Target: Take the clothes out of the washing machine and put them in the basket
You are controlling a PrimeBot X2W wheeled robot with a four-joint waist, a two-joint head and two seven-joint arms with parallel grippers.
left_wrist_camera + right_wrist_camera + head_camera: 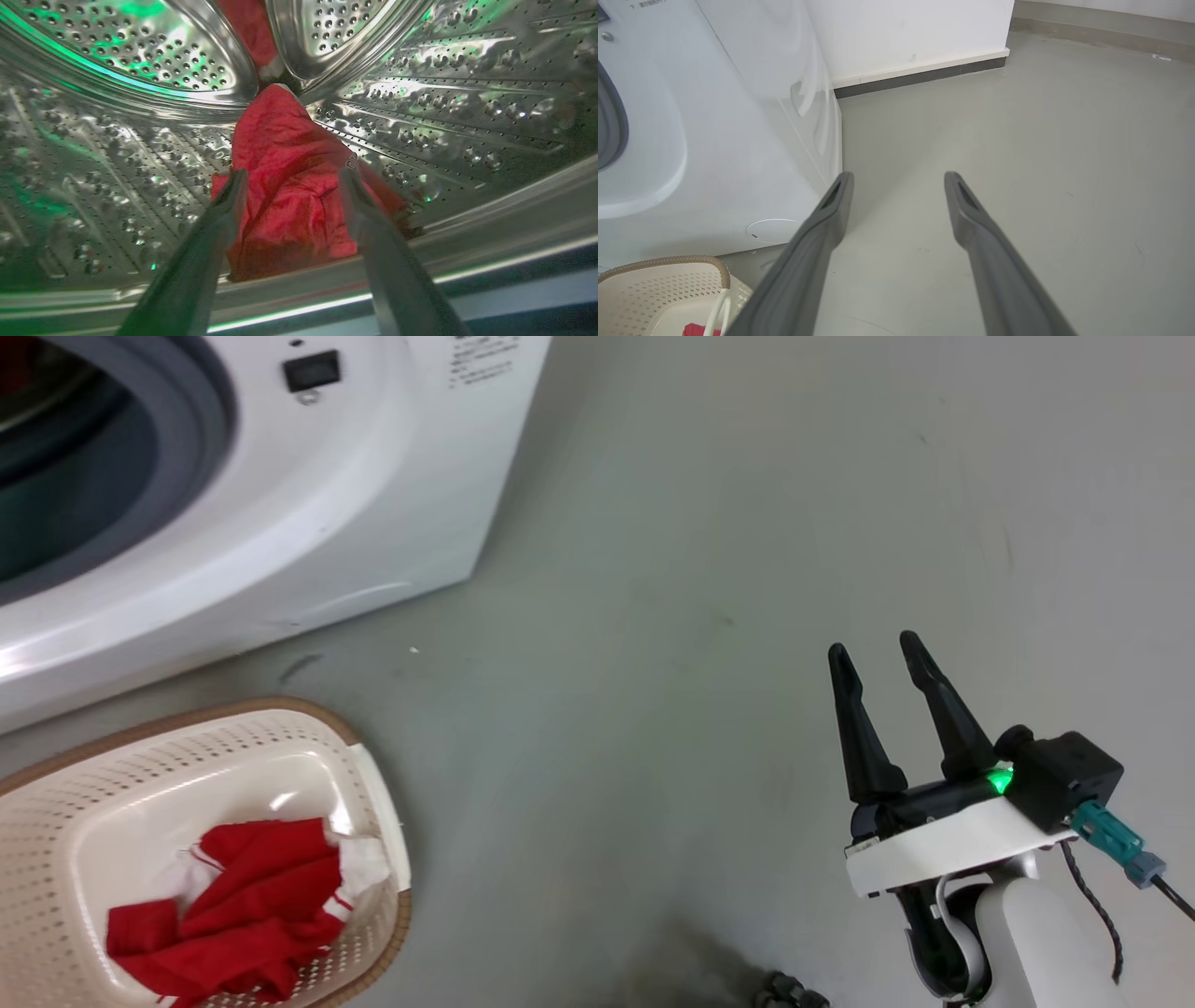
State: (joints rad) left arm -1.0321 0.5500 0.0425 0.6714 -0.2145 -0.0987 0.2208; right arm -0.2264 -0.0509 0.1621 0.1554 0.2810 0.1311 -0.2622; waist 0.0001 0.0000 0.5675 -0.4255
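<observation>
Grey floor (653, 616) runs to a white wall (901, 32) with a dark skirting (920, 77). The right tool (873, 644) hangs over bare floor, fingers spread and empty. The machine (280, 523) stands to its left. The basket (56, 821) sits lower left of it, holding red clothes (252, 915), and is cut off at the frame edge. The left tool (293, 171) is inside the steel drum (140, 56), released, with its fingers wide on either side of a crumpled red garment (280, 126) just ahead. Whether they touch the cloth is unclear. The garment's top end slips behind a drum panel.
</observation>
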